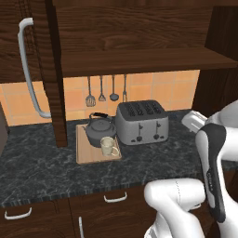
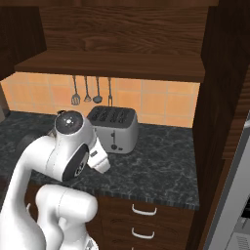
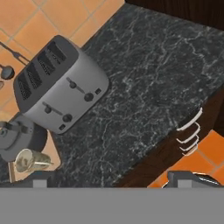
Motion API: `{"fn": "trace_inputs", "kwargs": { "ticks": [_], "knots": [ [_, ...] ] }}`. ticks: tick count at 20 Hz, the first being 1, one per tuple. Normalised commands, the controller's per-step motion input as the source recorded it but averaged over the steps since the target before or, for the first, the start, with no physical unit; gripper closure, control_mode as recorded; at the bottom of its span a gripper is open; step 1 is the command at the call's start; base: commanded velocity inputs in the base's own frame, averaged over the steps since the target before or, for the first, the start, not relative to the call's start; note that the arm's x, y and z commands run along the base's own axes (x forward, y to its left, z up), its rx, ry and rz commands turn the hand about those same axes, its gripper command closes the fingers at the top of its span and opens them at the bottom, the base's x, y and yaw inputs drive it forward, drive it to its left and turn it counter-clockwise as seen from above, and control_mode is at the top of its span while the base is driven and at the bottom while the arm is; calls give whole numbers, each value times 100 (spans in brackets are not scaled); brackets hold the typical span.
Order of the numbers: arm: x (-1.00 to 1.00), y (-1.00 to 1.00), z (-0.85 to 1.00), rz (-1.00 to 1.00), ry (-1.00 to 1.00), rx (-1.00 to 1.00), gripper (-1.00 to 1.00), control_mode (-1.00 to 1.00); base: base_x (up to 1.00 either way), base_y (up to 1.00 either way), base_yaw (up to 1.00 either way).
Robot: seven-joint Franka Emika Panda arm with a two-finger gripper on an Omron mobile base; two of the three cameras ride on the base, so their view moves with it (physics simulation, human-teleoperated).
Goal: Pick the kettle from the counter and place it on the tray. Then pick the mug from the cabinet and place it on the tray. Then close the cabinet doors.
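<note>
The dark grey kettle (image 1: 100, 129) (image 3: 19, 138) stands on the light wooden tray (image 1: 95, 157) (image 3: 53, 151), left of the toaster. The cream mug (image 1: 108, 146) (image 3: 30, 160) sits on the tray too, just in front of the kettle. My gripper (image 3: 113, 180) is open with nothing between its fingers; it hovers over the counter's (image 1: 42, 167) (image 3: 144, 87) front edge, right of the toaster and well apart from the tray. Both doors of the cabinet (image 1: 139, 59) stand open: the left door (image 1: 52, 74) swung out with its bar handle (image 1: 27, 69), the right door (image 2: 219, 97) edge-on.
A silver four-slot toaster (image 1: 142, 122) (image 2: 114, 128) (image 3: 59, 85) stands mid-counter. Utensils (image 1: 102, 90) hang on the orange tiled wall. Drawer handles (image 3: 190, 131) show below the counter edge. My own arm (image 2: 68, 156) blocks the left of the right base view.
</note>
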Motion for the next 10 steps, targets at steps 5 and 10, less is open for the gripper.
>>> {"fn": "trace_inputs", "kwargs": {
  "ticks": [5,10],
  "knots": [
    [-4,-46,0,-8,0,1,-100,-100,0,0,0],
    [0,-5,0,0,0,0,-100,-100,0,0,0]
  ]
}}
